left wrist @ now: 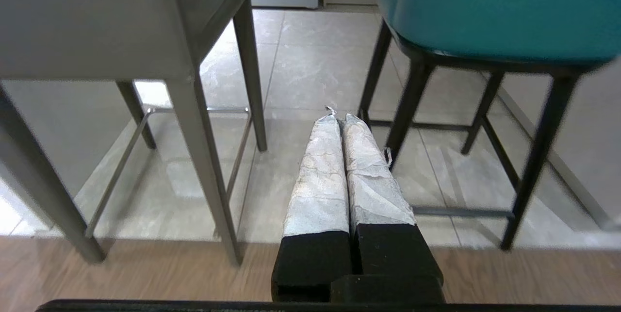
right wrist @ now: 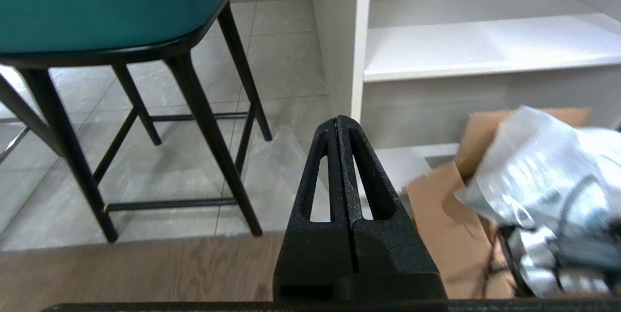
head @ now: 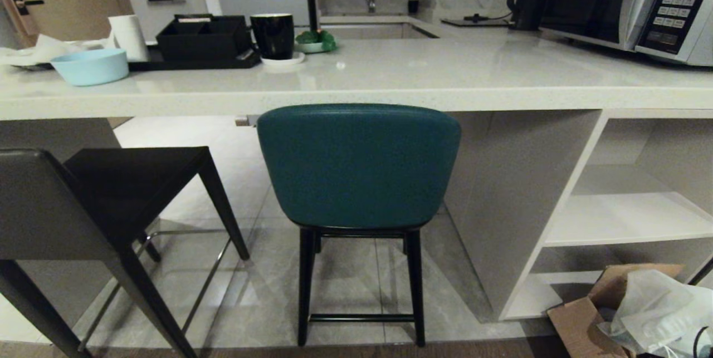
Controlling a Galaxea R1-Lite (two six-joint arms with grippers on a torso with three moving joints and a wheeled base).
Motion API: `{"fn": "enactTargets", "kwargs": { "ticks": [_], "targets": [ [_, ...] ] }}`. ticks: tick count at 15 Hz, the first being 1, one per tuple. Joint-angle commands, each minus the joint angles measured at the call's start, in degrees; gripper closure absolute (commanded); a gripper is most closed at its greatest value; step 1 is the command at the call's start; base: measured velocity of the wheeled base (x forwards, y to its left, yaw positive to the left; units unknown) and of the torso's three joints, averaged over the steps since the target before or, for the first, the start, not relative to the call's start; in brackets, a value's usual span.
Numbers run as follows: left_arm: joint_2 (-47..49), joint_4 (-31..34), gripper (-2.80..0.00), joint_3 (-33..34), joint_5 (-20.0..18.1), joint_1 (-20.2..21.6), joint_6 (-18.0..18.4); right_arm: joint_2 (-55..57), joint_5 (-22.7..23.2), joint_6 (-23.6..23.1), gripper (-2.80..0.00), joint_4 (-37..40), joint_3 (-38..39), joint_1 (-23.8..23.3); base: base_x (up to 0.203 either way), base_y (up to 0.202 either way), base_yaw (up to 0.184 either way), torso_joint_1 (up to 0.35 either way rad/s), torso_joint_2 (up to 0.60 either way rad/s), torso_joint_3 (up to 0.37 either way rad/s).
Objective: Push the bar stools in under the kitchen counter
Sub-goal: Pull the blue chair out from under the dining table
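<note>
Head view: no legible brand or label anywhere; microwave [head: 629,1] keypad has button text, too small to read. Ref. landmark = kitchen counter [head: 356,88]. Teal stool [head: 359,166] stands at the counter's near edge, approx. centred, back top just below the countertop edge, rounded back facing the camera; black legs and rungs on the tile floor [head: 345,274]. Grey stool [head: 83,207] stands at the counter's left portion, seat partly under the edge, low back nearer the camera than the teal stool's back. White open shelf unit [head: 624,219] sits under the counter's right end; cardboard box [head: 590,313] w/ plastic wrap lies on the floor in front of it. Left gripper [left wrist: 338,117]: fingers pressed together, empty, well above the floor, aimed between the two stools, clear of both. Right gripper [right wrist: 338,120]: fingers pressed together, empty, aimed between the teal stool's legs and the shelf unit, no contact w/ either.
</note>
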Motion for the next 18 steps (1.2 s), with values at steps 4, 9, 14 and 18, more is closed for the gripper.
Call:
{"fn": "enactTargets", "kwargs": {
  "ticks": [4,9,14,18],
  "targets": [
    [0.1,0.0,0.0,1.1,0.0,0.0,0.0,0.1,0.0,0.0,0.0,0.0,0.0,0.0,0.195,0.0,0.001,0.001,0.01,0.003],
    [0.1,0.0,0.0,1.1,0.0,0.0,0.0,0.1,0.0,0.0,0.0,0.0,0.0,0.1,0.195,0.0,0.001,0.003,0.01,0.003],
    [0.1,0.0,0.0,1.1,0.0,0.0,0.0,0.1,0.0,0.0,0.0,0.0,0.0,0.0,0.188,0.0,0.003,0.002,0.0,0.001],
    [0.1,0.0,0.0,1.1,-0.1,0.0,0.0,0.1,0.0,0.0,0.0,0.0,0.0,0.0,0.016,0.0,0.0,0.004,0.0,0.0]
  ]
}}
